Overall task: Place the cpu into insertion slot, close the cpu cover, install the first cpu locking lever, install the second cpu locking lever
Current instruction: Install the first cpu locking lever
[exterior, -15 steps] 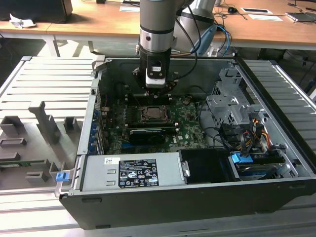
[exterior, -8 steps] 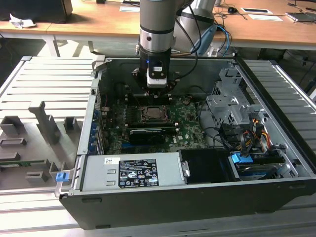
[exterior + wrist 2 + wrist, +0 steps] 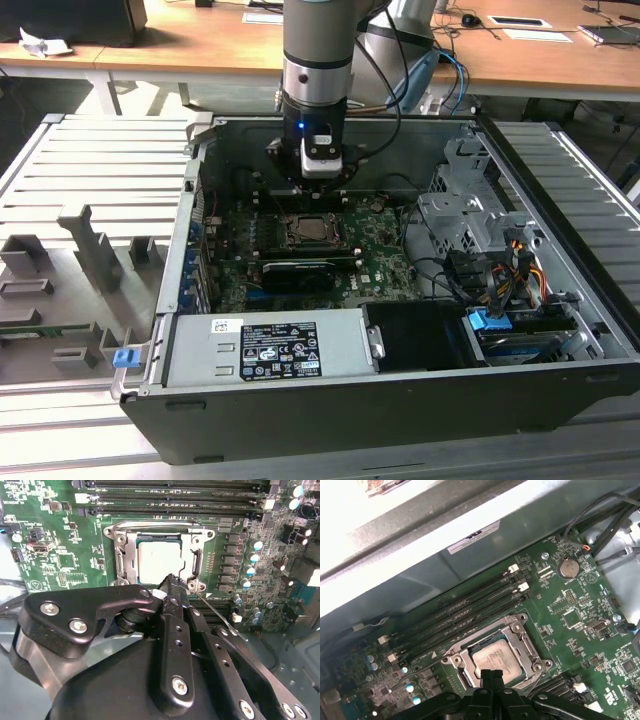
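I count one silvery-grey square cpu (image 3: 156, 560), seated in the black square insertion slot (image 3: 155, 536) under the thin silver cpu cover (image 3: 121, 560). My jaws, pressed together with nothing between them, hide its near edge. The second wrist view adds one thin steel lever rod (image 3: 215, 613); the exterior view, the open dark computer case (image 3: 300, 420).

The arm (image 3: 318, 60) stands vertical, wrist aimed straight down. Its gripper (image 3: 322, 186) (image 3: 173, 581) (image 3: 492, 674) points downward too; in both wrist views its black fingers lie pressed together, tips touching with no gap.
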{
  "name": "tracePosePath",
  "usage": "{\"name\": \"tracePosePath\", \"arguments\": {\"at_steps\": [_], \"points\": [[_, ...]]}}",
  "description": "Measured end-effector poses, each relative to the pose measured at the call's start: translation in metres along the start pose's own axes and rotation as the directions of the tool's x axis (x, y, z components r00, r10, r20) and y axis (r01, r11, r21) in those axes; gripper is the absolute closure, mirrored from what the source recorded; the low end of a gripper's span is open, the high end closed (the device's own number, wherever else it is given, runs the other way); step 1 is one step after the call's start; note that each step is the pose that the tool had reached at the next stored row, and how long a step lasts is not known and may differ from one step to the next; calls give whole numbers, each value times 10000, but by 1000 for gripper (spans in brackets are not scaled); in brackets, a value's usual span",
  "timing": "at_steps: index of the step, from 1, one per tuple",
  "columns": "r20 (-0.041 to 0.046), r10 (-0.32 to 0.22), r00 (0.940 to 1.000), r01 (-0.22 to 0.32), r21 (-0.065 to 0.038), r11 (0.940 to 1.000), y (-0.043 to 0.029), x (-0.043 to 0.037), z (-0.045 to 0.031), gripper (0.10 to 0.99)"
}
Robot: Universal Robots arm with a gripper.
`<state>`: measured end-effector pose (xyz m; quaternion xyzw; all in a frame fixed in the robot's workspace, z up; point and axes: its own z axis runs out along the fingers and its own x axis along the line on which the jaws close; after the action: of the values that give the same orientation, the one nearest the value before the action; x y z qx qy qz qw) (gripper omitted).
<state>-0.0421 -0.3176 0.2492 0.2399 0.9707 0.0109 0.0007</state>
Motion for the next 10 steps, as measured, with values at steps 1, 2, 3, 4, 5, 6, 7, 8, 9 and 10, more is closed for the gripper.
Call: {"name": "tracePosePath", "arguments": {"at_steps": [1, 2, 3, 4, 5, 6, 7, 8, 9, 10], "points": [[-1, -55, 10000, 55, 0, 10000, 0, 0, 0, 980], [-3, -168, 9999, 168, 1, 9999, 0, 0, 0, 980], [-5, -226, 9997, 226, 1, 9997, 0, 0, 0, 980], [-6, -290, 9996, 290, 2, 9996, 0, 0, 0, 980], [-7, -365, 9993, 365, 2, 9993, 0, 0, 0, 980], [-9, -425, 9991, 425, 2, 9991, 0, 0, 0, 980], [-11, -513, 9987, 513, 2, 9987, 0, 0, 0, 980], [-12, -573, 9984, 573, 2, 9984, 0, 0, 0, 980], [-13, -635, 9980, 635, 3, 9980, 0, 0, 0, 980], [-16, -736, 9973, 736, 3, 9973, 0, 0, 0, 980]]}}
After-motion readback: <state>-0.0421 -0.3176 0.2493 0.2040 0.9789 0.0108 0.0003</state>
